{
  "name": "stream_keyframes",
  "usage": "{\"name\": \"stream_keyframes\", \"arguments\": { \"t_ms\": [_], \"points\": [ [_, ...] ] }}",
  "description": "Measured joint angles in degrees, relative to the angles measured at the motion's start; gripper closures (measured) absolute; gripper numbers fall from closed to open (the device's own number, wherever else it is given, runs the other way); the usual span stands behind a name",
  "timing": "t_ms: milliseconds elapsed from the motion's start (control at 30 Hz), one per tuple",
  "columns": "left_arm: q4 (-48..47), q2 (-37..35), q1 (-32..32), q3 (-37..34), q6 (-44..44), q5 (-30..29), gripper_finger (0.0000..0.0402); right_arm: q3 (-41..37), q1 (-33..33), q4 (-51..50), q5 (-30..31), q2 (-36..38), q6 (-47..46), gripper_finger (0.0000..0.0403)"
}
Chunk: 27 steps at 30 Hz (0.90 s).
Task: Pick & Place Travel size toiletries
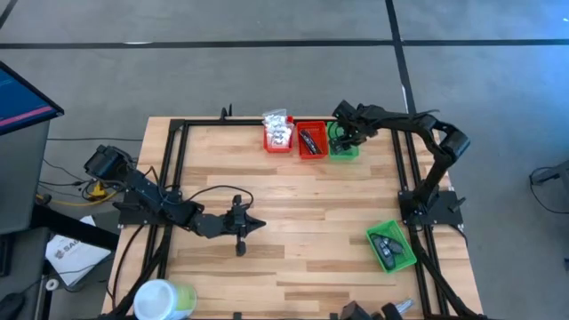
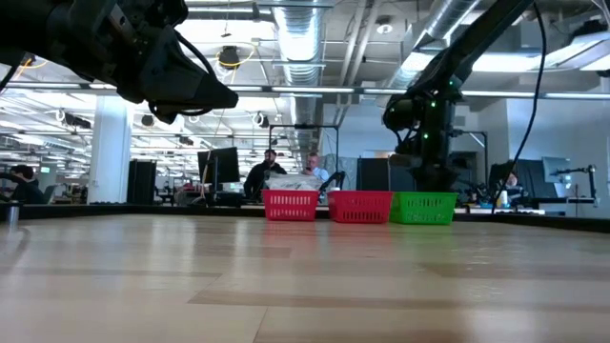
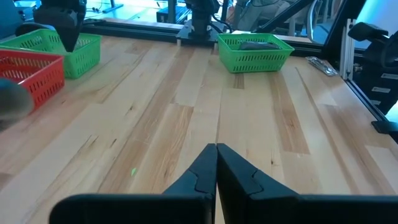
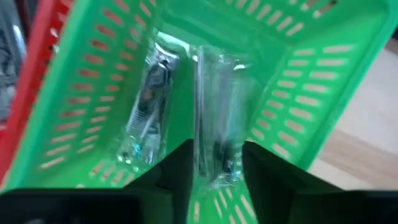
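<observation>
Right gripper [image 4: 214, 149] is down in the far green bin [image 4: 298, 81], jaws parted a bit w/ a clear packet [image 4: 217, 93] right between them. Can't tell if they touch it. Second packet [image 4: 148, 106] lies just beside the jaws. Stuff looks light, crinkly, slippery imo, so I'd pinch mid-length across the narrow side. Left gripper [image 3: 216, 155] jaws are fully closed, empty, well above the bare wood surface [image 3: 186, 112]. Open office behind, ppl [image 2: 267, 173] at desks.

Two matte black jointed arms [image 1: 151, 200] with loose black cables, ending in angular black jaws.
</observation>
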State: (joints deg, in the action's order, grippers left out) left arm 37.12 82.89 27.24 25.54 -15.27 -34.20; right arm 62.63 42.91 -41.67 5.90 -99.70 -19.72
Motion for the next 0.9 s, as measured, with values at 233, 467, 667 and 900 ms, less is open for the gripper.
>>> {"name": "stream_keyframes", "arguments": {
  "t_ms": [233, 467, 667, 900],
  "points": [
    [-0.1, 0.0, 0.0, 0.0, 0.0, 0.0, 0.0401, 5.2, -1.0, -4.4, -0.6, 0.0, 5.0, 0.0185],
    [-0.2, 0.0, 0.0, 0.0, 0.0, 0.0, 0.0401, 17.4, -6.2, -19.7, -2.0, 0.0, 11.4, 0.0155],
    [-0.2, 0.0, 0.0, 0.0, 0.0, 0.3, 0.0401, 26.6, -13.5, -28.4, -2.0, 0.0, 12.1, 0.0166],
    [-0.2, 0.0, 0.0, 0.0, 0.0, 1.1, 0.0401, 31.9, -24.9, -41.4, -2.1, 0.1, 12.4, 0.0198]
  ]
}}
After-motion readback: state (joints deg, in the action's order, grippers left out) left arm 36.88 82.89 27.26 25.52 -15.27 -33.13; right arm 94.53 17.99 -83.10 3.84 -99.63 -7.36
